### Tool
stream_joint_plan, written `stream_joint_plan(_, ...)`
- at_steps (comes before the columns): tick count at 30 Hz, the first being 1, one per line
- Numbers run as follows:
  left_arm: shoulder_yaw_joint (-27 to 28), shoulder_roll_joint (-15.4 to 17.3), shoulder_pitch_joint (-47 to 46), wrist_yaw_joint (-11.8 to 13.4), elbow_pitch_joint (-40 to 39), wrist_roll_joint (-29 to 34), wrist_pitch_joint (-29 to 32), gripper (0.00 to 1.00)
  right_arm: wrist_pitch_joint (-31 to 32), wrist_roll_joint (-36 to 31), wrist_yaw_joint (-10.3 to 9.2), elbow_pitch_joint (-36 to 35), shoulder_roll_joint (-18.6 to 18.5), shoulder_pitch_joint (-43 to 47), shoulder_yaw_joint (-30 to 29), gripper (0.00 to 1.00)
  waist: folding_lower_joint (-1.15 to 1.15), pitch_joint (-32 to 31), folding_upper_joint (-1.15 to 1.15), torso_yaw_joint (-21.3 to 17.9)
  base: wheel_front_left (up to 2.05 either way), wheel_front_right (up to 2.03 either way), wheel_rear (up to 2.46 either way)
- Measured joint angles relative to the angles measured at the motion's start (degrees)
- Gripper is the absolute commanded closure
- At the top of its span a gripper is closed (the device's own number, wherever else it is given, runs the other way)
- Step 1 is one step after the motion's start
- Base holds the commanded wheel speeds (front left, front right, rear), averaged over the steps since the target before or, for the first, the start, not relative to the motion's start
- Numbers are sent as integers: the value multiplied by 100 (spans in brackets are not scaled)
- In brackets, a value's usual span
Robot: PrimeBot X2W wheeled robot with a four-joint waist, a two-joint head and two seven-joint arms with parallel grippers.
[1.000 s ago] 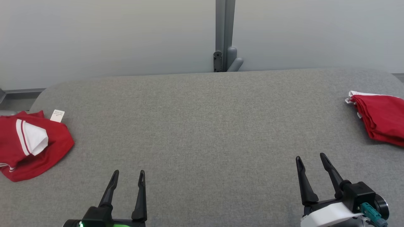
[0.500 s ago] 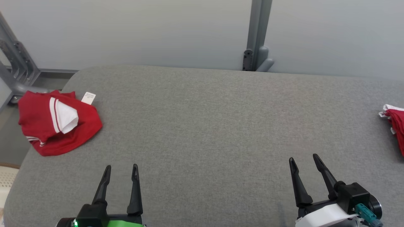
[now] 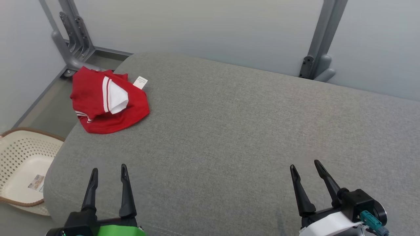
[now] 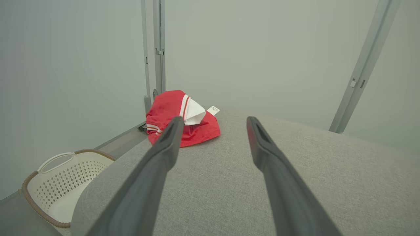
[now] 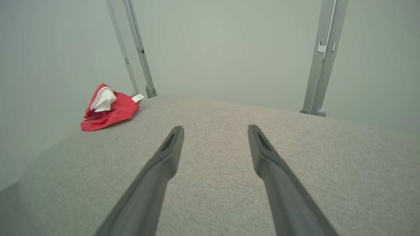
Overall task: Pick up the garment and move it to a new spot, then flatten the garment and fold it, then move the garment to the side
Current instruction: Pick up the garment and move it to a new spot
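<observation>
**Inspector:** Start at the left. What stands off the table?

**Assistant:** A cream perforated basket (image 3: 20, 154) with a brown rim, on the floor just beside the table's left end. A small printed slip lies inside it.

**Inspector:** And the garment?

**Assistant:** The garment (image 3: 108, 105) is red with white stripes and a white panel. It lies crumpled in a heap on the far left corner of the grey padded table (image 3: 236, 131), reaching the rounded edge. A white tag (image 3: 140, 82) sticks out at its far side and lies on the padding. Nothing touches the garment. Grey metal posts (image 3: 70, 39) rise behind it.

**Inspector:** Left gripper?

**Assistant:** The left gripper (image 3: 109, 168) is at the near left, above the padding. Its two dark fingers are spread apart with nothing between them. It is well apart from the garment, and in the left wrist view the heap lies ahead, past the left finger's tip.

**Inspector:** Centre of the table?

**Assistant:** Plain grey fabric.

**Inspector:** Right gripper?

**Assistant:** The right gripper (image 3: 304, 164) is at the near right, with its fingers likewise spread and holding nothing. It is far from the garment. Another grey post (image 3: 320, 42) stands behind the table's far right edge.
</observation>
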Motion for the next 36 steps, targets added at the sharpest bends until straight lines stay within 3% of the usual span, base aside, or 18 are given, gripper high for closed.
stream_joint_plan(11,-1,-1,-10,92,0,13,0,0,0,5,0,5,-1,6,-10,0,0,87,0,433,0,0,0)
stream_joint_plan(21,42,0,-259,142,-15,-243,0,0,0,-146,0,-2,0,-103,-7,0,0,312,0,545,0,0,0)
stream_joint_plan(29,432,0,-1720,-102,411,-446,0,0,0,-343,0,-2,-293,-402,35,0,0,814,0,552,0,0,0)
stream_joint_plan(36,1149,122,-3438,-565,1829,-647,-1,0,0,-437,0,-63,-787,-909,170,0,0,1464,0,469,0,0,0)
